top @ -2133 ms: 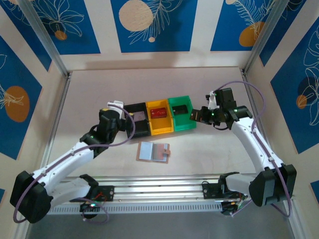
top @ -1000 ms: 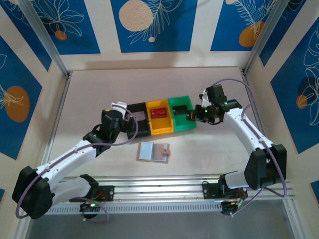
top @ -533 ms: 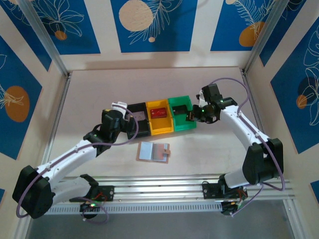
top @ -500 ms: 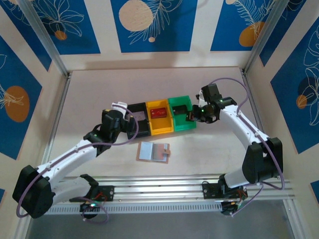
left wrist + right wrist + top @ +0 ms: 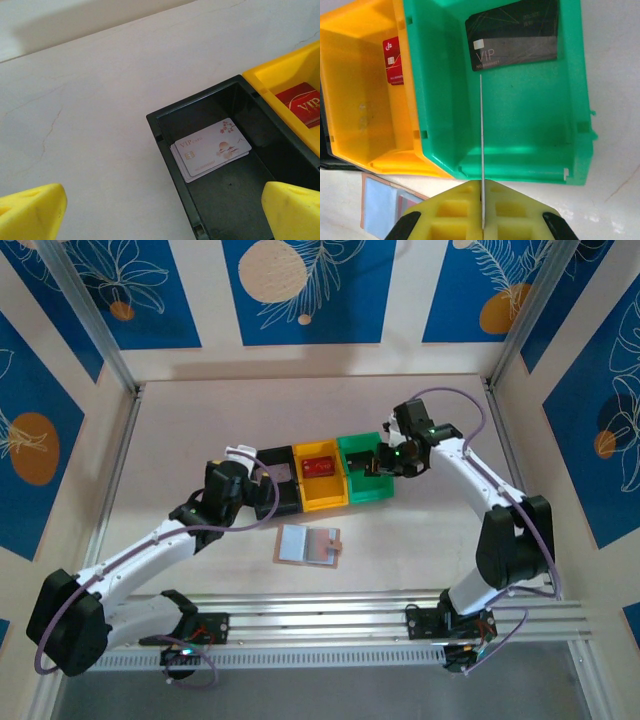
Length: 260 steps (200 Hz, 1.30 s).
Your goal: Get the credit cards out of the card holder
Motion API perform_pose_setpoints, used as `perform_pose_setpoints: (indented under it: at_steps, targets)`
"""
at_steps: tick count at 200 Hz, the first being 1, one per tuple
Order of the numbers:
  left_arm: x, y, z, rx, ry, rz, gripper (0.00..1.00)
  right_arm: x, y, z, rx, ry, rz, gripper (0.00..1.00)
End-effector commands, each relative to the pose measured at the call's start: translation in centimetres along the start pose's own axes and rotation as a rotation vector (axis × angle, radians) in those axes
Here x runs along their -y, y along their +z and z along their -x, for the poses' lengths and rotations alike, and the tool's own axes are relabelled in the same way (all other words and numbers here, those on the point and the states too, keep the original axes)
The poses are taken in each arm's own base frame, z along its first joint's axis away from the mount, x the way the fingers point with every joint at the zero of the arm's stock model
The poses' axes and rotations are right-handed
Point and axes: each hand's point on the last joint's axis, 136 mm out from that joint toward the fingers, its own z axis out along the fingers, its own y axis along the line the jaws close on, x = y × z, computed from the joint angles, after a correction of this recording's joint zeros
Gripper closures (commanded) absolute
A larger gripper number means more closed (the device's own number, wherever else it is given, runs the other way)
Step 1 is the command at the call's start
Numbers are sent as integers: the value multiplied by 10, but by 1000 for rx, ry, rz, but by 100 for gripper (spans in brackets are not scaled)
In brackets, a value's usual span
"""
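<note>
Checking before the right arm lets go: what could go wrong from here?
1. The right fingers pinch the card by one end, edge-on above the green bin; released like this it may lean on a wall rather than lie flat by the black card.
2. Its held end seems above the bin's rim, so it might catch there or fall outside.

Three bins abreast, cards inside — card holder before them.

Left arm, right arm wearing white shells, black joints | purple cables looping alongside | yellow fingertips showing
</note>
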Motion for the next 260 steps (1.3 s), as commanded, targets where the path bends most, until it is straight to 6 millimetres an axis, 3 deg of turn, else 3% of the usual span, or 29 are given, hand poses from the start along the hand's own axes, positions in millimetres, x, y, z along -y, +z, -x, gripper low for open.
perform_pose_setpoints:
  at_steps: [1,99,194,260]
  targets:
    - [2,-3,9,22,7,-3,0,-10,3,8,-10,-30,22,100]
    - [3,-3,10,25,6,-11,0,-19,34,34,-58,-78,27,100]
    - [3,-2,9,23,12,-7,0,-17,69,36,-145,-78,38,100]
    - [3,-2,10,24,13,-9,0,-17,79,42,-165,-93,39,100]
